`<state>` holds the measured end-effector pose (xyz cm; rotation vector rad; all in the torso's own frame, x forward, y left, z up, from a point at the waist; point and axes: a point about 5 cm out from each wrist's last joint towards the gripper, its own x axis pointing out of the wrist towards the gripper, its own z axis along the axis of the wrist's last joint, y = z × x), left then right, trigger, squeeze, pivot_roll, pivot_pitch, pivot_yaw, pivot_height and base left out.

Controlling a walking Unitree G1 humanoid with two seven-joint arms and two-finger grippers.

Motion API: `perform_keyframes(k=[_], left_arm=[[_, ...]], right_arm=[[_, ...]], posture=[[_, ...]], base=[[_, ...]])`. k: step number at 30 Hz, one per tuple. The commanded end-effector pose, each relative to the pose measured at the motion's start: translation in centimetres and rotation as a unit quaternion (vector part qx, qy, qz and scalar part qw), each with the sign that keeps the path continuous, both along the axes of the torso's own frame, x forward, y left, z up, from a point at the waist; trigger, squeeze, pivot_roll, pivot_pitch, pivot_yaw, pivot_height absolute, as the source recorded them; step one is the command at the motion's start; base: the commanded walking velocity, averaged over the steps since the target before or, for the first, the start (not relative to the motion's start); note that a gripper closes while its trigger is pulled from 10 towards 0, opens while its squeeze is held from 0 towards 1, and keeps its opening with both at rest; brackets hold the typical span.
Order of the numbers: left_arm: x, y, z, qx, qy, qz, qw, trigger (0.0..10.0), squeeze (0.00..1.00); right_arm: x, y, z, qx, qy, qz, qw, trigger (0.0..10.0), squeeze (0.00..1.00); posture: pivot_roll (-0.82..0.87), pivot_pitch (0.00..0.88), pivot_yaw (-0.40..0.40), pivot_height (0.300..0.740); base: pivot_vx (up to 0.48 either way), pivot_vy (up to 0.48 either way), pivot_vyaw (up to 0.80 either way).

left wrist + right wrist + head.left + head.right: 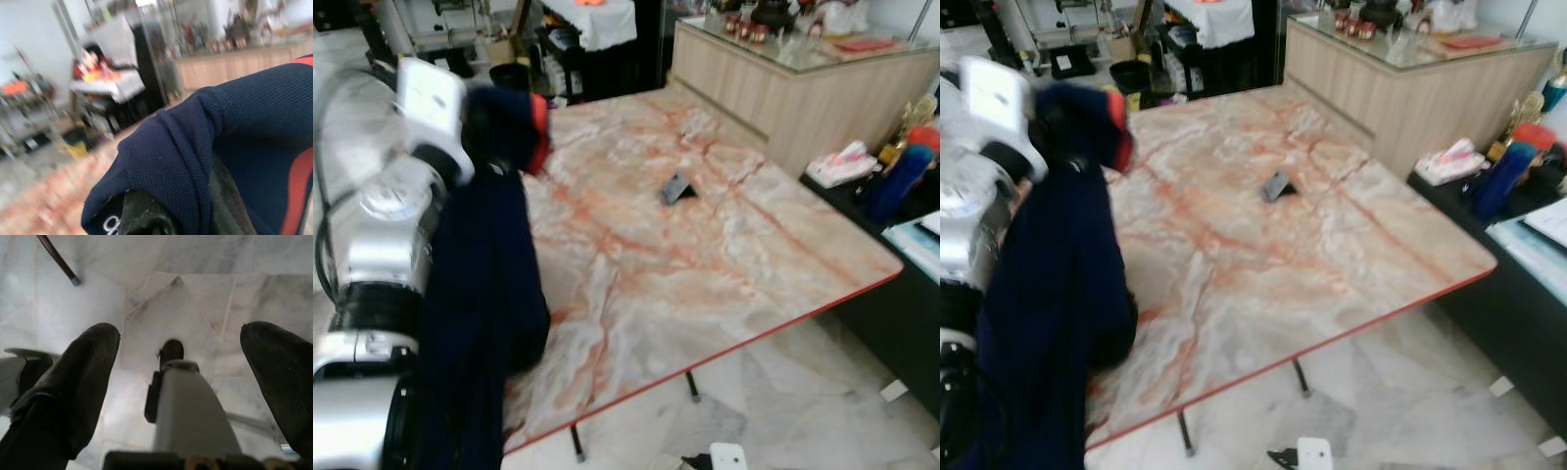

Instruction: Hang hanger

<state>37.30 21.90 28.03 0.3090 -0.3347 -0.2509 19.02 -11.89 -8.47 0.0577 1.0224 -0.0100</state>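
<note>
A navy garment (480,294) with red trim hangs from my raised left arm, over the near left corner of the marble table (705,255). In the left wrist view the navy cloth (234,122) is bunched over and between the black fingers of my left gripper (186,205), which is shut on it. The cloth hides whatever is inside it. My right gripper (181,357) hangs low, pointing down at the floor, open and holding nothing.
A small dark object (677,188) lies mid-table. A wooden counter (783,78) stands behind the table. At the right, a black surface holds a blue bottle (896,181) and clutter. Marble floor lies below the table's red front edge, with the white wrist of my lowered right arm above it.
</note>
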Motion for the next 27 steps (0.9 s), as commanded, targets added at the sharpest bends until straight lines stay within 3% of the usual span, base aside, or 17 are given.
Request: perform_keyframes(k=[1, 9, 10, 16, 17, 18, 19, 20, 27], left_arm=[[-0.6, -0.6, -3.1, -0.010, 0.054, -0.014, 0.998, 10.0, 0.00], [-3.3, -1.9, -6.6, -0.048, 0.092, -0.024, 0.994, 10.0, 0.00], [-4.1, -2.4, -7.1, -0.059, 0.098, -0.032, 0.993, 10.0, 0.00], [-5.7, -2.7, -7.0, -0.085, 0.094, -0.025, 0.992, 10.0, 0.00], [-6.0, -2.6, -6.7, -0.097, 0.089, -0.018, 0.991, 10.0, 0.27], [-6.1, -2.5, -6.7, -0.102, 0.090, -0.014, 0.991, 10.0, 0.80], [-6.1, -2.5, -6.7, -0.102, 0.090, -0.014, 0.991, 10.0, 0.80], [-6.4, -2.4, -6.6, -0.108, 0.092, -0.009, 0.990, 10.0, 1.00], [-7.7, -2.1, -6.4, -0.107, 0.097, -0.001, 0.990, 10.0, 1.00]], right_arm=[[-0.5, 0.9, -0.2, 0.009, 0.009, 0.005, 1.000, 10.0, 0.00], [-0.7, 0.8, -0.3, 0.007, 0.012, 0.006, 1.000, 10.0, 0.00], [-0.7, 0.8, -0.3, 0.006, 0.013, 0.007, 1.000, 10.0, 0.00], [-0.8, 0.7, -0.4, 0.005, 0.015, 0.008, 1.000, 10.0, 0.00], [-0.8, 0.7, -0.4, 0.005, 0.015, 0.008, 1.000, 10.0, 0.00], [-0.8, 0.7, -0.4, 0.006, 0.015, 0.008, 1.000, 10.0, 0.00], [-0.8, 0.7, -0.4, 0.006, 0.015, 0.008, 1.000, 10.0, 0.00], [-0.9, 0.7, -0.4, 0.006, 0.015, 0.008, 1.000, 10.0, 0.00], [-0.9, 0.7, -0.4, 0.007, 0.015, 0.006, 1.000, 10.0, 0.00]], posture=[[0.09, 0.100, -0.002, 0.740], [0.10, 0.117, -0.007, 0.740], [0.10, 0.121, -0.006, 0.740], [0.10, 0.129, -0.005, 0.740], [0.10, 0.130, -0.004, 0.740], [0.10, 0.130, -0.004, 0.740], [0.10, 0.130, -0.004, 0.740], [0.10, 0.132, -0.002, 0.740], [0.09, 0.139, 0.000, 0.740]], base=[[0.000, 0.000, 0.00], [0.000, 0.000, 0.00], [0.000, 0.000, 0.00], [0.000, 0.000, 0.00], [0.000, 0.000, 0.00], [0.000, 0.000, 0.00], [0.000, 0.000, 0.00], [0.000, 0.000, 0.00], [0.000, 0.000, 0.00]])
